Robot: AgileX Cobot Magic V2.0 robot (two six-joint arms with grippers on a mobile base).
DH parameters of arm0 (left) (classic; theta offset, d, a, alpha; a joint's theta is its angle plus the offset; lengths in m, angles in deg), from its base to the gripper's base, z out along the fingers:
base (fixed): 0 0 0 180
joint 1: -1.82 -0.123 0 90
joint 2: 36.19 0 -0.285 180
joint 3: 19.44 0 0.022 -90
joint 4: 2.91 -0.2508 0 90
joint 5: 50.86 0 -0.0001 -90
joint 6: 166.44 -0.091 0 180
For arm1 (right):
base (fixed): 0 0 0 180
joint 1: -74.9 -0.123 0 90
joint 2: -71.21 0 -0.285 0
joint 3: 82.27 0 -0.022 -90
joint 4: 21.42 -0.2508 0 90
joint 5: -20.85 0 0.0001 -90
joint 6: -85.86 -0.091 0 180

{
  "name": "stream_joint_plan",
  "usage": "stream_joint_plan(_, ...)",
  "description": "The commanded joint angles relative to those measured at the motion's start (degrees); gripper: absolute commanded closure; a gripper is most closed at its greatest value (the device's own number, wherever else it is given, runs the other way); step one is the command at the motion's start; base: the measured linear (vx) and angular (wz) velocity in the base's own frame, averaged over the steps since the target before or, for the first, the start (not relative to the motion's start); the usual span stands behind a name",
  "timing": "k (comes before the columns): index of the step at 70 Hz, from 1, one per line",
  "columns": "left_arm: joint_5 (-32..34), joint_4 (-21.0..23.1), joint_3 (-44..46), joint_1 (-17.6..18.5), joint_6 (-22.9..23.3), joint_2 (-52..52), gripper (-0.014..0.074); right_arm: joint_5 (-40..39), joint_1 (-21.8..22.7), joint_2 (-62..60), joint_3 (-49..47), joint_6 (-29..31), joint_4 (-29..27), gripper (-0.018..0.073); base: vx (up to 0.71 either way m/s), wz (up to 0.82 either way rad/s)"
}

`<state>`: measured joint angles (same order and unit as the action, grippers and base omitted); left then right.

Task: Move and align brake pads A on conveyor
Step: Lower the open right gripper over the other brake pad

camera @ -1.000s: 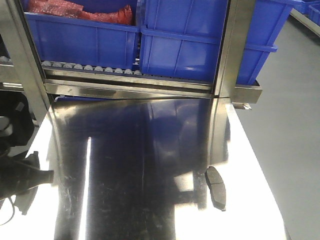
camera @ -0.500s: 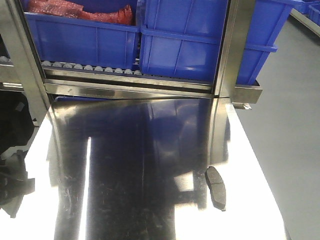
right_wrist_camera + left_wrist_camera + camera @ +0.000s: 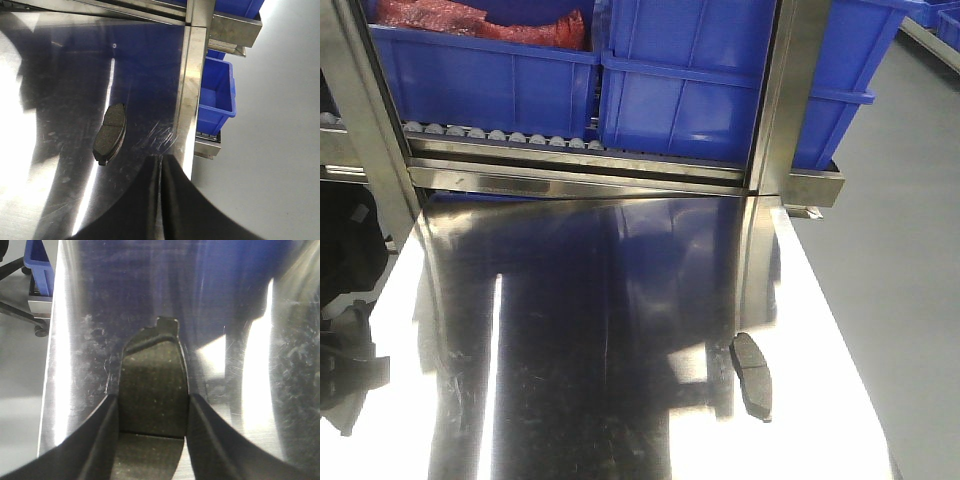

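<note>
Shiny steel desk (image 3: 570,350), blue bins (image 3: 500,80) sitting behind, grey floor (image 3: 900,250) beside. Your left gripper (image 3: 152,396) pinching brake pad (image 3: 152,370) over desk; right gripper (image 3: 160,159) pressed together. Near right edge, second brake pad (image 3: 752,372) staying put; left arm (image 3: 355,365) drawing back.

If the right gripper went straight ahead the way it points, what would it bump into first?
Probably the shiny steel tabletop, beside the flat dark-grey brake pad, though depth is unclear.

Mirror-polished, finely scratched steel on the desk (image 3: 570,330); rough, matt, speckled dark-grey face on the brake pad (image 3: 152,390); smooth blue plastic bins (image 3: 690,90).
</note>
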<state>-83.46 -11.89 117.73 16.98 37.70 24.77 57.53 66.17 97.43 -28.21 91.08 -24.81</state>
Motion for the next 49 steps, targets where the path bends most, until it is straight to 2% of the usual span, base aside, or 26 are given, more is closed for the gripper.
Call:
stream_joint_plan(1, 3.78, -0.18, 1.42, 0.12, 0.03, -0.86, 0.0419, -3.92, 0.29, 0.44, -1.50, 0.39, 0.15, 0.0563, 0.00, 0.00)
stream_joint_plan(34, 3.78, -0.18, 1.42, 0.12, 0.03, -0.86, 0.0419, -4.04, 0.29, 0.44, -1.50, 0.39, 0.15, 0.0545, 0.00, 0.00)
stream_joint_plan(42, 3.78, -0.18, 1.42, 0.12, 0.03, -0.86, 0.0419, -4.20, 0.29, 0.44, -1.50, 0.39, 0.14, 0.0453, 0.00, 0.00)
stream_joint_plan(49, 3.78, -0.18, 1.42, 0.12, 0.03, -0.86, 0.0419, -4.29, 0.29, 0.44, -1.50, 0.42, 0.14, 0.0279, 0.00, 0.00)
